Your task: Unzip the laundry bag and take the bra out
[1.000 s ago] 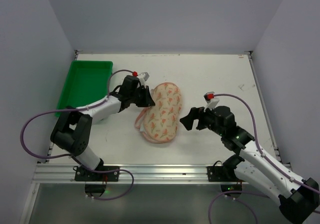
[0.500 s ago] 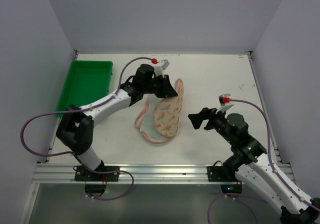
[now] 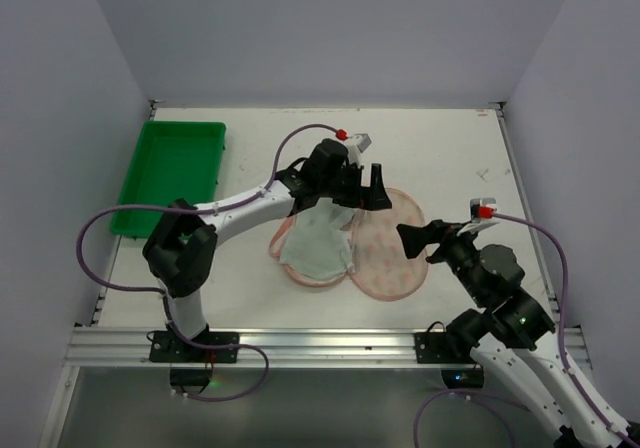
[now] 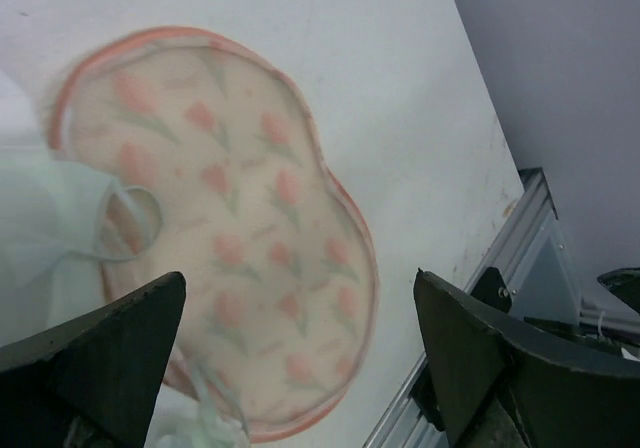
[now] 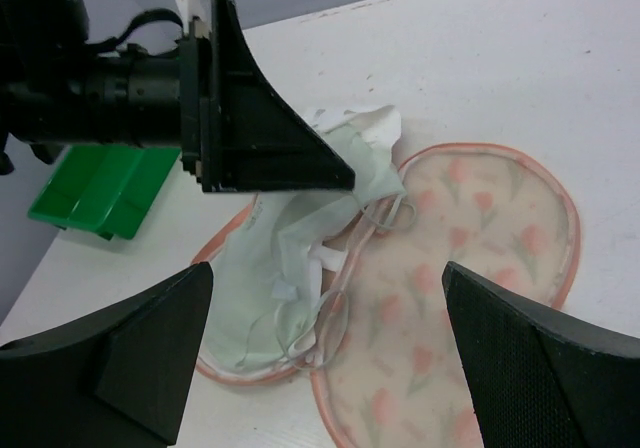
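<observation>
The laundry bag lies unzipped and spread flat like a book, its tulip-print flap folded over to the right. The bra, pale mint with thin straps, rests in the bag's left half. My left gripper hovers open over the bag's far side, nothing between its fingers; its wrist view looks down on the flap, with the bra at the left edge. My right gripper stands open just right of the flap, above it, and also holds nothing.
A green plastic tray sits at the far left of the white table. The left arm's black gripper body fills the upper left of the right wrist view. The aluminium rail runs along the near edge.
My left gripper swung right with the bag's top flap, laid it open to the right and let go, opening wide. The bra is now uncovered. My right arm drew back to the right.
</observation>
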Available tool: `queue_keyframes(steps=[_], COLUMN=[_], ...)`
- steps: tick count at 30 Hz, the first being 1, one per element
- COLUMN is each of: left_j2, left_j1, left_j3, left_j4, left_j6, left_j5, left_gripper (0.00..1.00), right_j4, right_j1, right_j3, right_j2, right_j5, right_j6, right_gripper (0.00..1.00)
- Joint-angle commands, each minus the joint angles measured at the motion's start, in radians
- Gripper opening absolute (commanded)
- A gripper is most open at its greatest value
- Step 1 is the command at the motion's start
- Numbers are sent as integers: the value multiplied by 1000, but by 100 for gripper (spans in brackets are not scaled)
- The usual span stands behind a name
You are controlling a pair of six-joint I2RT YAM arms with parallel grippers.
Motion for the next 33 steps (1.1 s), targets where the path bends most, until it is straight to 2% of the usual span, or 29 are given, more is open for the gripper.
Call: queue_keyframes(steps=[1,8,17,29,33], left_j2=[-124,-244,-264,-138,-89], left_j1=[54,126,131,79,47], left_j3=[5,-100,-223,-157,-132], left_j4=[-69,-149,-146,-175,-198], left_j6=[43,103,86,78,78], left_j5=[-138,-278,-370,-470,-554], left_gripper=[100,100,100,100,100], right_j4=[15,81,226,297,311], right_j1=[-2,-2,-2,-2,-3], right_j3=[29,31,-33,-90,-96], right_j2=[46,185,356,420,431], right_j5=[-8,-98,-227,-264,-267], right_j6=[1,45,137,159,160], right_gripper=[99,99,99,99,99])
